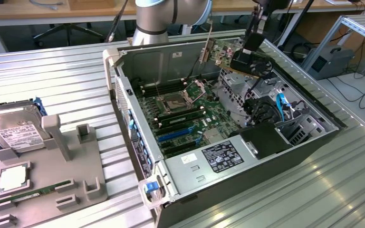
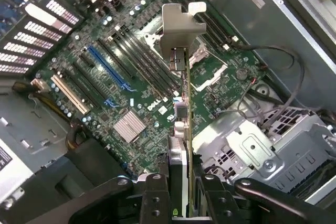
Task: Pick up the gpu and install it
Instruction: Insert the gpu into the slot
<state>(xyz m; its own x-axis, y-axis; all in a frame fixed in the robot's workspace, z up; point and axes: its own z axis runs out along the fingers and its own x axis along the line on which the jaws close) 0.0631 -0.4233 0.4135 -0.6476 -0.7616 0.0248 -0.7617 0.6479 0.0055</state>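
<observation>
— Where is the gpu (image 1: 236,59) at this moment?

— Up in the air, over the far end of the open computer case (image 1: 169,61), toward the exterior view's right. The gripper (image 1: 251,51) has it clamped; the black fingers (image 2: 152,195) press on both faces of the card, one on each side.

— How does the card sit in that grip?

— On edge. In the wrist view the gpu (image 2: 182,114) runs away from the gripper (image 2: 181,203) as a thin line, and its silver bracket (image 2: 181,24) is at the far end, bent over at the top. The exterior view shows the green board and the dark round cooler on one face.

— Is it touching the motherboard (image 2: 131,77)?

— It appears to hang clear above it, though neither view shows the gap plainly. The blue slot (image 2: 107,66) lies beside the card's line, not under it. The square silver heatsink (image 2: 128,127) is near the blue slot.

— And the rest of the table (image 1: 55,80)?

— On the exterior view's left stands a grey parts holder (image 1: 65,161). A hard drive (image 1: 17,130) with a white label leans in its far end, a green RAM stick (image 1: 24,194) lies in its near end, and a square processor (image 1: 11,178) sits between the two. All of these are well apart from the gripper.
</observation>
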